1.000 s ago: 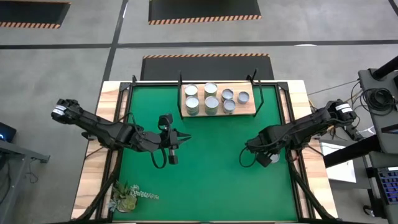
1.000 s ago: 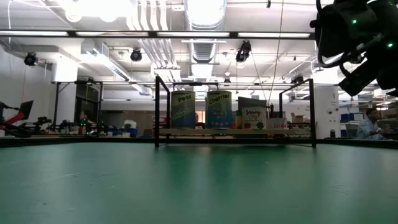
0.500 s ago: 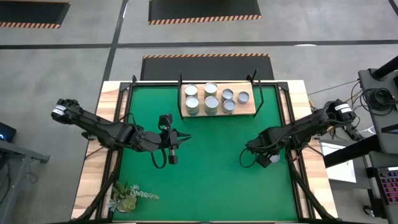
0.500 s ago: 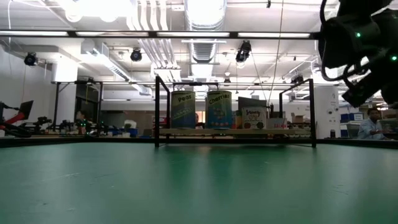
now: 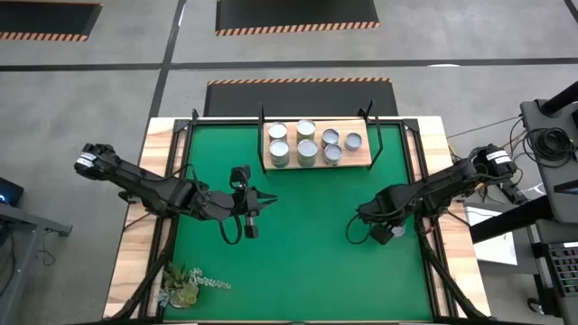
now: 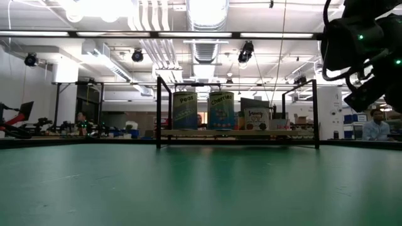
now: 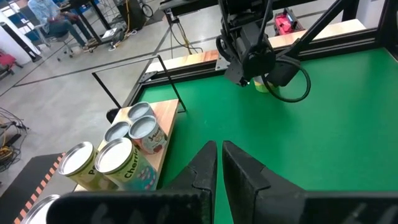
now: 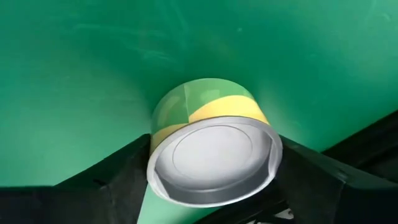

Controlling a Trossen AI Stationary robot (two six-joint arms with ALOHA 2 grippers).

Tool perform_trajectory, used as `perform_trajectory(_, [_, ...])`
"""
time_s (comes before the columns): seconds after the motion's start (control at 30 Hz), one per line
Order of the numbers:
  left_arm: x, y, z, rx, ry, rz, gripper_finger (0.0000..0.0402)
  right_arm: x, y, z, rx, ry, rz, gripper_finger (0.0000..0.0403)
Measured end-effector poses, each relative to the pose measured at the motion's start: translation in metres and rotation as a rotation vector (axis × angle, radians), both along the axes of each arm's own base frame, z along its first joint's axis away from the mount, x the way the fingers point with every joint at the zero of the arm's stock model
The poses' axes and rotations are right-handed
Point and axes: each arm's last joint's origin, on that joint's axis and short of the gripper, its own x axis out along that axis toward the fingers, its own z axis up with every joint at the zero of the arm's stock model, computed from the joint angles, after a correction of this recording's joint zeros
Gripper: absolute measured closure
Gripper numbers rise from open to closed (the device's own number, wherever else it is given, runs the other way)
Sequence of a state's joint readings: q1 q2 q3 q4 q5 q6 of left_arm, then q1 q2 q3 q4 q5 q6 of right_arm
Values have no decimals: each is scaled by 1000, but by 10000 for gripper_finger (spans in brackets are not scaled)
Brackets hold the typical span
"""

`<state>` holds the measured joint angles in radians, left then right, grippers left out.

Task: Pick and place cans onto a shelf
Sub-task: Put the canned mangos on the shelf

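While my right gripper [image 8: 211, 186] squeezes a green and yellow can [image 8: 208, 146] above the mat, the can stands up straight, silver top up. My left gripper [image 7: 217, 163] waits pinched tight and empty. Seven cans [image 5: 307, 144] stand on the shelf [image 5: 359, 159].

Bright, even overhead light; ceiling lamps [image 6: 207, 9] glare in low view.

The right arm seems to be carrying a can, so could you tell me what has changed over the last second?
The right gripper, shut on a green-and-yellow can, shifted only slightly; in the low view it sank a little. The left gripper stayed shut over the green mat, and the seven cans on the shelf did not move.
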<state>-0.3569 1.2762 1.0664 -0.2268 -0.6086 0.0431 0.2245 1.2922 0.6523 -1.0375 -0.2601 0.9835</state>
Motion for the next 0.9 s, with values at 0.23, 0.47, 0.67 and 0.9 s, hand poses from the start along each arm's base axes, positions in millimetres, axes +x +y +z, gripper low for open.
perform_trajectory(0.23, [0,0,0,0,-1,0,393,18,3,20,1,-101,39,115])
perform_trajectory(0.47, [0,0,0,0,-1,0,393,49,-2,60,-83,-292,67,113])
perform_trajectory(0.67, [0,0,0,0,-1,0,393,73,-14,99,-198,-365,156,113])
perform_trajectory(0.9, [0,0,0,0,-2,0,393,109,-35,130,-285,-399,322,113])
